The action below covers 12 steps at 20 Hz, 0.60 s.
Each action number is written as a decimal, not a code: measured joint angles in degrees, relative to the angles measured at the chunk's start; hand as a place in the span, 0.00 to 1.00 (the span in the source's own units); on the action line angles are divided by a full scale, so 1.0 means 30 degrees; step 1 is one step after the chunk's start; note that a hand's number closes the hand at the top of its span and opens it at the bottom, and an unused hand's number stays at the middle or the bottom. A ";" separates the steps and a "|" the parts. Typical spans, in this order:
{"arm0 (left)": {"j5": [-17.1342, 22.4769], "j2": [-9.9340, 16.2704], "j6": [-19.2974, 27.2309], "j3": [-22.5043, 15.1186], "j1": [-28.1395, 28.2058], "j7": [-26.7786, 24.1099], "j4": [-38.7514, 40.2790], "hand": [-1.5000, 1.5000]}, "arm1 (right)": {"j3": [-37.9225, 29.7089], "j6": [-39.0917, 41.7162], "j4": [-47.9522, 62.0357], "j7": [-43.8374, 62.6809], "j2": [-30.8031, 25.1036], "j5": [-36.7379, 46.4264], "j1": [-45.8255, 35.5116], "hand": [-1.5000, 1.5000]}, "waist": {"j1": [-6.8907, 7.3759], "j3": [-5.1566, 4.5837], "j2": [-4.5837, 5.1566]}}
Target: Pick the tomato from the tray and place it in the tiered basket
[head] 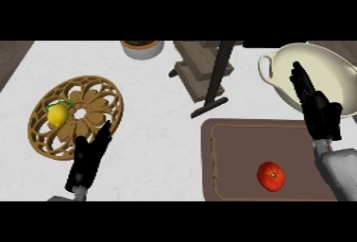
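White counter (160, 142) | tomato (271, 176) low on tray (230, 137) | both hands (89, 156) (317, 106) straight-fingered, holding nothing

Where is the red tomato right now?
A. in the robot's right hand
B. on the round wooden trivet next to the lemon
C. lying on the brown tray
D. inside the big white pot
C: the tomato lies on the brown tray at the lower right, with the right hand open above it and not touching it.
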 measured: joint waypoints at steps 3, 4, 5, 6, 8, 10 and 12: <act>-0.0673 0.0475 -0.0073 -0.0088 -0.0701 -0.0647 -0.0684 0.50 | 0.1180 0.2503 -0.1549 -0.0693 0.0389 -0.0959 -0.0208 1.00 | 0.0250 0.0290 0.0184; -0.0981 0.0763 -0.0166 -0.0111 -0.1106 -0.0982 -0.0984 0.50 | 0.1875 0.3572 -0.2135 -0.0948 0.0743 -0.1372 -0.0418 1.00 | 0.0472 0.0361 0.0168; -0.1348 0.1061 -0.0243 -0.0161 -0.1563 -0.1334 -0.1296 0.50 | 0.2651 0.4661 -0.2742 -0.1203 0.1179 -0.1803 -0.0682 1.00 | 0.0757 0.0429 0.0130; -0.1705 0.1340 -0.0314 -0.0207 -0.2025 -0.1708 -0.1628 0.50 | 0.3488 0.5775 -0.3369 -0.1483 0.1654 -0.2255 -0.0926 1.00 | 0.1078 0.0495 0.0063; -0.2357 0.2090 -0.0352 -0.0040 -0.2439 -0.2557 -0.2213 0.50 | 0.4056 0.5589 -0.4015 -0.1673 0.0552 -0.0436 -0.0924 1.00 | 0.0711 0.0453 -0.0006; -0.2840 0.2698 -0.0469 0.0138 -0.2688 -0.3350 -0.2766 0.50 | 0.4476 0.5656 -0.4635 -0.1525 0.0810 -0.0788 0.0321 0.00 | 0.0457 0.0477 0.0175; -0.3042 0.3140 -0.0669 0.0308 -0.2644 -0.3871 -0.3426 0.50 | 0.4593 0.6269 -0.5574 -0.1800 0.0820 -0.1610 0.1543 0.00 | 0.0345 0.0494 0.0304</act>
